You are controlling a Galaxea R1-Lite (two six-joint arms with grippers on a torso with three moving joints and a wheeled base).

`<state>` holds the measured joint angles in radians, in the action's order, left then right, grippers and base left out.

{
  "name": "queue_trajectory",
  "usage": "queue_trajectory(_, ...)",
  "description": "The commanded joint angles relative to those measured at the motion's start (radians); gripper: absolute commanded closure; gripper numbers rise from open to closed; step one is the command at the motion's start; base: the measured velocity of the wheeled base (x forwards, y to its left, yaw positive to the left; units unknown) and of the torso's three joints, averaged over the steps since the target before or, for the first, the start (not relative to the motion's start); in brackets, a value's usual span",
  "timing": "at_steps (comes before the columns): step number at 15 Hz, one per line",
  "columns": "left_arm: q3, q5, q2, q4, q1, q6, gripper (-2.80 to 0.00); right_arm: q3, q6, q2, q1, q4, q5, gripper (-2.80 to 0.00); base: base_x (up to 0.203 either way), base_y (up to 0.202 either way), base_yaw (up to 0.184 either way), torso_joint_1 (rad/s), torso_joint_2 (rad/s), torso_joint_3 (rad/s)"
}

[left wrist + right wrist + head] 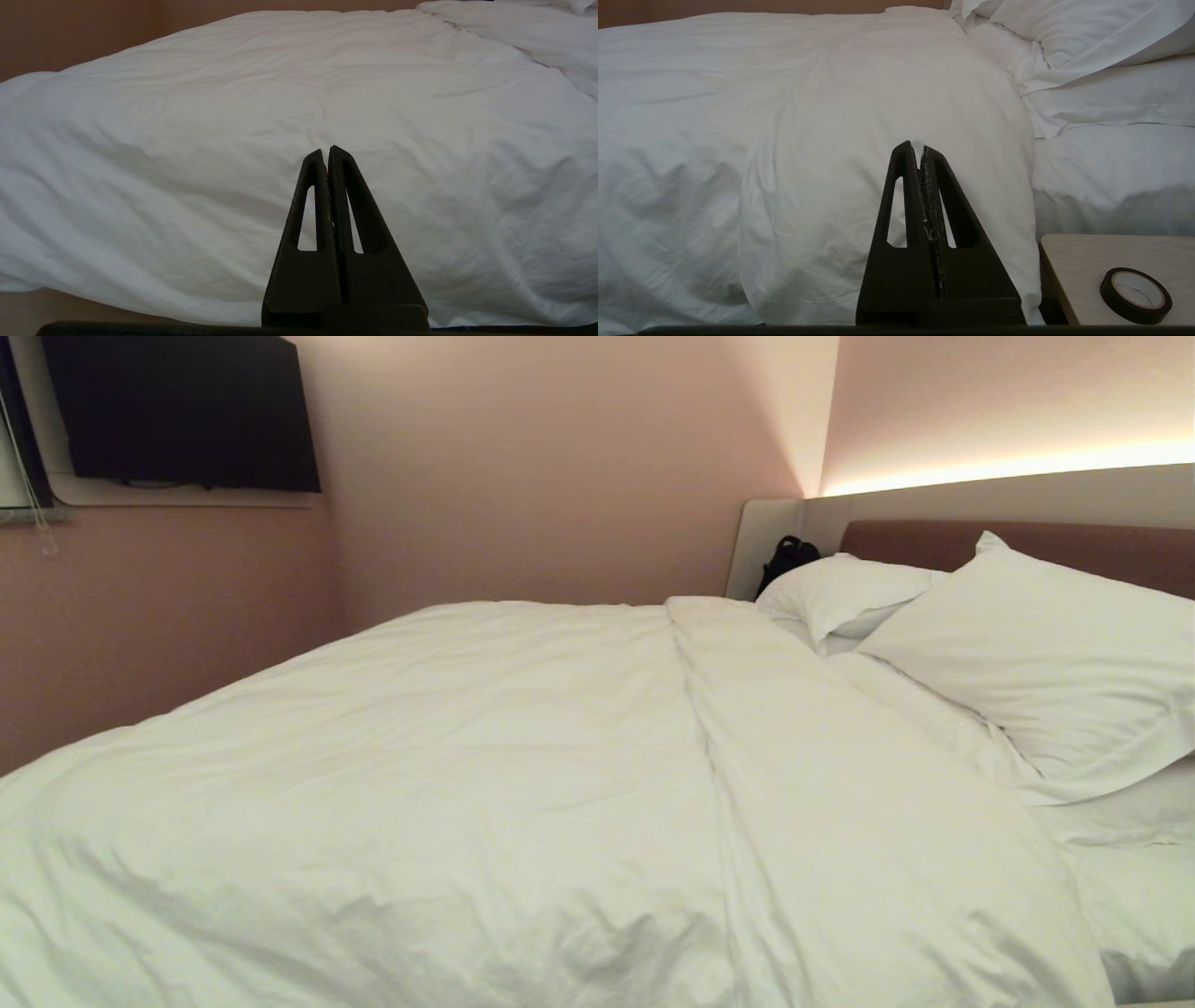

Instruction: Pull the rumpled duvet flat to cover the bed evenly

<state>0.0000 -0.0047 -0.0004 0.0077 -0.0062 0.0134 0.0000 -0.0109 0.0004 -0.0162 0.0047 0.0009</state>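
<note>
Across the wide bed [1134,905], with its mauve-brown padded headboard set in a pale grey surround, the thick puffy white duvet [448,775] lay spread over most of the mattress, wrinkled, with its top portion folded back on itself in a long band running from the far side to the near edge. Beyond that fold, toward the headboard, a strip of the white fitted sheet [1144,887] was left uncovered beneath two rectangular white pillows [1036,672]. A small black bag-like object [787,558] sat in the far corner by the headboard surround; what it was could not be told. On the pink wall at the foot end hung a dark flat television screen [187,411].

Neither arm appeared in the head view. In the left wrist view, the left gripper [326,154], black with triangular slotted fingers, pointed at the duvet's near side where it draped over the bed edge, its jaws pressed together on nothing and clear of the fabric. In the right wrist view, the right gripper [919,150] faced the folded band of duvet, likewise clenched and empty. Beside the bed near that gripper stood a pale wooden bedside table [1078,261] with a roll of black tape [1135,295] lying flat on it.
</note>
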Motion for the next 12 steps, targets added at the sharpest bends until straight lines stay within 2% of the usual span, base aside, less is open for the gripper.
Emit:
queue_trajectory(1, 0.0, 0.0, 0.0, 0.0, 0.0, 0.0, 0.0, 0.0, 0.0, 0.0, -0.001, 0.0, 0.001, 0.0, 0.0, 0.0, 0.0, 0.0, 0.0, 0.0)
queue_trajectory(12, 0.0, -0.001, 0.0, 0.0, 0.0, 0.0, 0.0, 0.0, 0.0, 0.0, -0.001, 0.0, -0.001, 0.0, 0.0, 0.0, 0.0, 0.0, 0.0, 0.0)
